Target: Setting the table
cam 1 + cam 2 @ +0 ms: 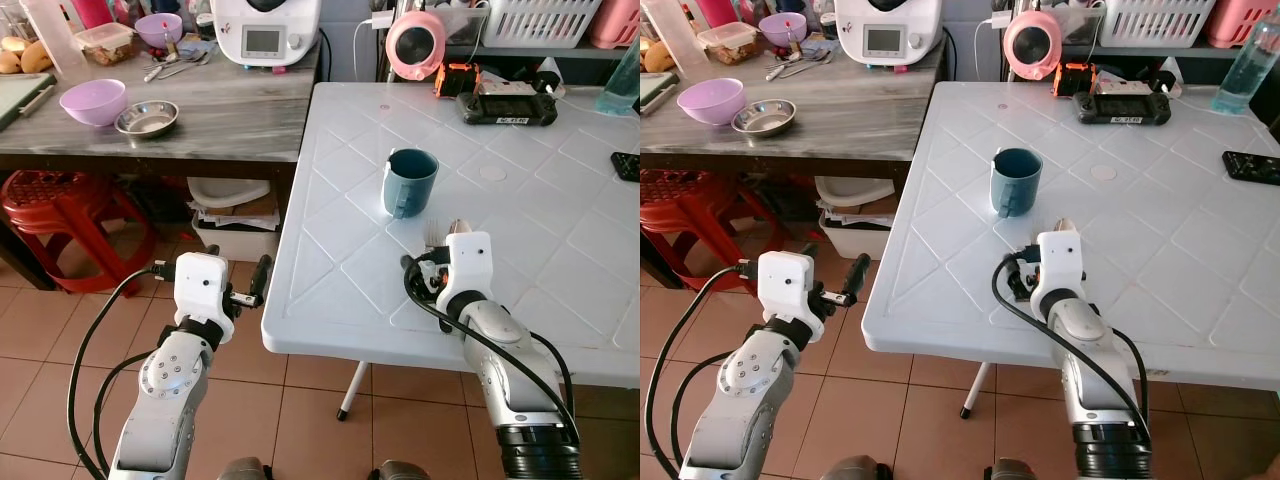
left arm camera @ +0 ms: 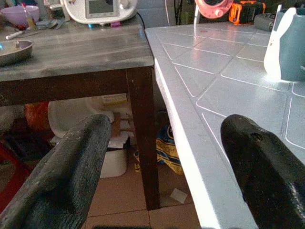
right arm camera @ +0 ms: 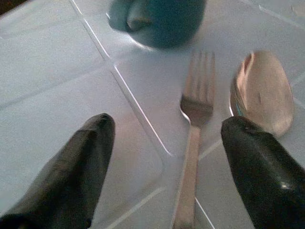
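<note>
Our right gripper (image 3: 162, 171) rests low over the white counter (image 1: 560, 260) at lower centre of the head view, fingers spread and grasping nothing. Between its fingertips lies a fork (image 3: 194, 129) and, just beyond the right fingertip, a spoon (image 3: 263, 90), side by side on the counter. Just beyond them stands a teal mug (image 1: 410, 181), mid-frame. Our left gripper (image 2: 164, 167) hangs released off the counter's edge at lower left. In the upper left, a wooden counter (image 1: 230, 110) carries a purple bowl (image 1: 93, 101) and a steel dish (image 1: 147, 119).
</note>
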`<state>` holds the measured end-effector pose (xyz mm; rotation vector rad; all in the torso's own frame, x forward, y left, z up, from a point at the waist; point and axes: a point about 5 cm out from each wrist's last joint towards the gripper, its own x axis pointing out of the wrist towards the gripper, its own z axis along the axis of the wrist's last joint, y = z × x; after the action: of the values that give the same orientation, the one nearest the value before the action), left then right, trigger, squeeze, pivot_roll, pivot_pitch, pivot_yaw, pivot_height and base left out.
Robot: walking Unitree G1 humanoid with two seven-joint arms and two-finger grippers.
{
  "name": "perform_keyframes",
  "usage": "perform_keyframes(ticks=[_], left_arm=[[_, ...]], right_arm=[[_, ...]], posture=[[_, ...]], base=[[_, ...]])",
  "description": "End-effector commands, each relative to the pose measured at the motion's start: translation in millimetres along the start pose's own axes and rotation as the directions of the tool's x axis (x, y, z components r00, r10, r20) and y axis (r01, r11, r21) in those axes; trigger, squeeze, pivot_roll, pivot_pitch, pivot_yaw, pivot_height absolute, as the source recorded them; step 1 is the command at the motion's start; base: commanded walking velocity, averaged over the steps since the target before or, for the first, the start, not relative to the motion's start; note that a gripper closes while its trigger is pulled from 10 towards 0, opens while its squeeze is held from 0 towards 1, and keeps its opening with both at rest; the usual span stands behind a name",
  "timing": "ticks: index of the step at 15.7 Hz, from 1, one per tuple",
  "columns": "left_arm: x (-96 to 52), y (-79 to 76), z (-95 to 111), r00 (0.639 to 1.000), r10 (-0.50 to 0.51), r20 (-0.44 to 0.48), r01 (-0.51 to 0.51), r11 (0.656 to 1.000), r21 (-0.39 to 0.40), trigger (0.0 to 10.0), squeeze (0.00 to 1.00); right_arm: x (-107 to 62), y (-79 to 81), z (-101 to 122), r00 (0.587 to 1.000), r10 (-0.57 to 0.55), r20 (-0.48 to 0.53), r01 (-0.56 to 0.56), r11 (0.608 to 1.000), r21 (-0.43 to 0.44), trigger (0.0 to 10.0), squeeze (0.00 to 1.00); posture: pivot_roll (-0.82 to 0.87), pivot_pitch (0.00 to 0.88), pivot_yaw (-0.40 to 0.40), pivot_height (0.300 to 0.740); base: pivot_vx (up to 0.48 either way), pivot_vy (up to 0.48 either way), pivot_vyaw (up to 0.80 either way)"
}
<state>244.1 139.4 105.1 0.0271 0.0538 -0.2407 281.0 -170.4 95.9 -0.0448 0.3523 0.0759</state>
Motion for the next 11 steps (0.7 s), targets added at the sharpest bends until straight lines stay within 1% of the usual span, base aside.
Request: perform_keyframes(ticks=[1,2,3,5,6,7,8,10,11], left_arm=[[0.0,-0.1,3.4,1.000,-0.010,0.005,0.010,1.000,0.008,10.0,0.00],[0.2,-0.2,3.8,1.000,-0.011,0.004,0.011,1.000,0.009,10.0,0.00],[0.3,-0.1,3.9,1.000,-0.011,0.004,0.011,1.000,0.010,10.0,0.00],[0.5,0.1,4.0,1.000,-0.010,0.003,0.010,1.000,0.011,10.0,0.00],[0.8,0.1,4.4,1.000,-0.011,0.002,0.011,1.000,0.012,10.0,0.00],[0.8,0.3,4.5,1.000,-0.012,0.002,0.012,1.000,0.012,10.0,0.00],[0.8,0.4,4.6,1.000,-0.012,0.001,0.012,1.000,0.012,10.0,0.00],[0.8,0.6,4.6,1.000,-0.012,0.000,0.012,1.000,0.014,10.0,0.00],[0.6,0.8,4.4,1.000,-0.012,0.000,0.012,1.000,0.015,10.0,0.00]], right_arm=[[0.0,-4.3,-2.8,1.000,-0.019,-0.021,0.019,1.000,0.012,1.0,0.00],[-0.1,-6.6,-4.1,0.999,-0.032,-0.033,0.032,0.999,0.012,4.7,0.00],[-0.1,-8.1,-4.9,0.998,-0.039,-0.039,0.040,0.999,0.011,4.7,0.00],[0.6,-9.9,-6.4,0.998,-0.040,-0.047,0.040,0.999,0.019,5.7,0.00],[2.6,-12.7,-7.5,0.997,-0.038,-0.064,0.040,0.998,0.038,3.8,0.00],[4.4,-15.2,-7.0,0.997,-0.037,-0.070,0.041,0.998,0.047,0.3,0.00],[7.5,-20.0,-6.6,0.996,-0.030,-0.085,0.035,0.998,0.055,0.0,0.00],[11.0,-25.3,-8.1,0.993,-0.011,-0.117,0.020,0.997,0.073,0.0,0.00],[11.7,-27.2,-9.7,0.991,-0.009,-0.132,0.022,0.995,0.096,0.0,0.00]], posture=[[-0.02,0.038,0.057,0.740],[-0.02,0.038,0.057,0.740],[-0.02,0.037,0.057,0.740],[-0.02,0.037,0.059,0.740],[-0.01,0.039,0.059,0.740],[-0.01,0.040,0.059,0.740],[-0.01,0.040,0.059,0.740],[-0.01,0.038,0.058,0.740],[-0.01,0.038,0.058,0.740]], base=[[0.000,0.000,0.00],[0.000,0.000,0.00],[0.000,0.000,0.00],[0.000,0.000,0.00],[0.000,0.000,0.00],[0.000,0.000,0.00],[0.000,0.000,0.00],[0.000,0.000,0.00],[0.000,0.000,0.00]])
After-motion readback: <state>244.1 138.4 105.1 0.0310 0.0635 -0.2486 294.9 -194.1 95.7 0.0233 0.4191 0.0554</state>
